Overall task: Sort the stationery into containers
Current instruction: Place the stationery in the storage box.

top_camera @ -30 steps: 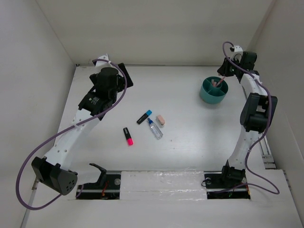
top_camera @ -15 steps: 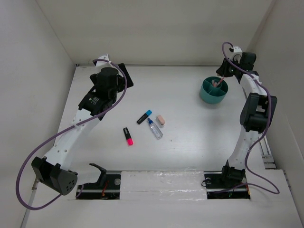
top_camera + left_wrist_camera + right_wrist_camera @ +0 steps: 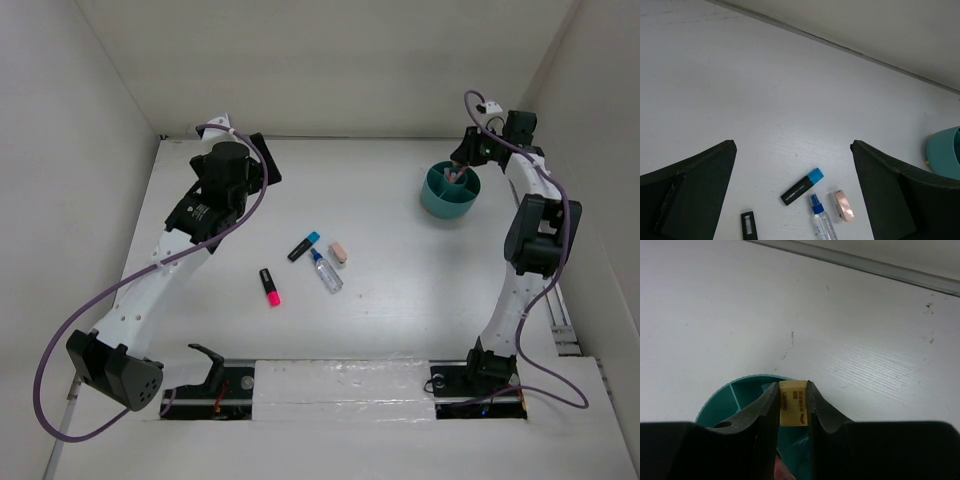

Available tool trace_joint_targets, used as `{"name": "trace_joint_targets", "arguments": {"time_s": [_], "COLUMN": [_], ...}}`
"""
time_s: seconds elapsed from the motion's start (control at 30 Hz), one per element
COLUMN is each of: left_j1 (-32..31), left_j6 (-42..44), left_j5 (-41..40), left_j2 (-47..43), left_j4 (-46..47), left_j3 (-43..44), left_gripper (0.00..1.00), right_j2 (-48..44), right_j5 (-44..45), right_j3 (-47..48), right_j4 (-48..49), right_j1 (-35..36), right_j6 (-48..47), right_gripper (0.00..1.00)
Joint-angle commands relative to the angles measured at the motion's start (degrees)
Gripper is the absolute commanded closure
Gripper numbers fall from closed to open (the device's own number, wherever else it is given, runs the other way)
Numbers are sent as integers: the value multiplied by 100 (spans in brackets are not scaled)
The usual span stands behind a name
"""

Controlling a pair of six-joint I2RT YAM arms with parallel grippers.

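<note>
Right tool [image 3: 792, 390] pinches tan block [image 3: 793, 410] above teal organiser [image 3: 735, 395].
Organiser sits at 2 o'clock on table [image 3: 400, 300]. Left tool [image 3: 792, 145] spread wide, 10 o'clock. Blue-capped marker [image 3: 304, 246], pink-capped marker [image 3: 269, 286], bottle [image 3: 326, 272], eraser [image 3: 338, 252] lie mid-table.

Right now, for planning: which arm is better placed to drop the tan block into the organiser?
Right. The right pincer is shut on the tan block above the organiser; the left pincer is open, far off.
</note>
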Motion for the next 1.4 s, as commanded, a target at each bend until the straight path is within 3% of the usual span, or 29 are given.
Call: {"name": "trace_joint_targets", "arguments": {"time_s": [0.0,0.23,0.33,0.4,0.53,0.9,1.17,1.3,1.37], "left_j1": [-4,-4,-4,-4,-4,-4,-4,-4,-4], "left_j6": [49,49,49,49,49,102,102,102,102], "left_j5": [12,12,12,12,12,12,12,12,12], "left_j2": [-186,-133,-133,-133,-133,-133,-133,-133,-133], "left_j4": [190,190,190,190,190,190,190,190,190], "left_j3": [8,8,8,8,8,8,8,8,8], "left_gripper": [0,0,0,0,0,0,0,0,0], "right_j2": [150,150,36,35,-96,-202,-334,-526,-605], "right_j5": [-435,-435,-435,-435,-496,-768,-1015,-1015,-963], "right_j3": [285,285,232,180,127,21,-32,-32,-32], "right_j4": [-318,-379,-379,-310,-257,-196,-81,59,296], "right_j1": [-5,-5,-5,-5,-5,-5,-5,-5,-5], "right_j6": [-379,-431,-431,-431,-431,-484,-423,-186,15], "right_gripper": [97,95,88,76,68,53,51,44,34]}}
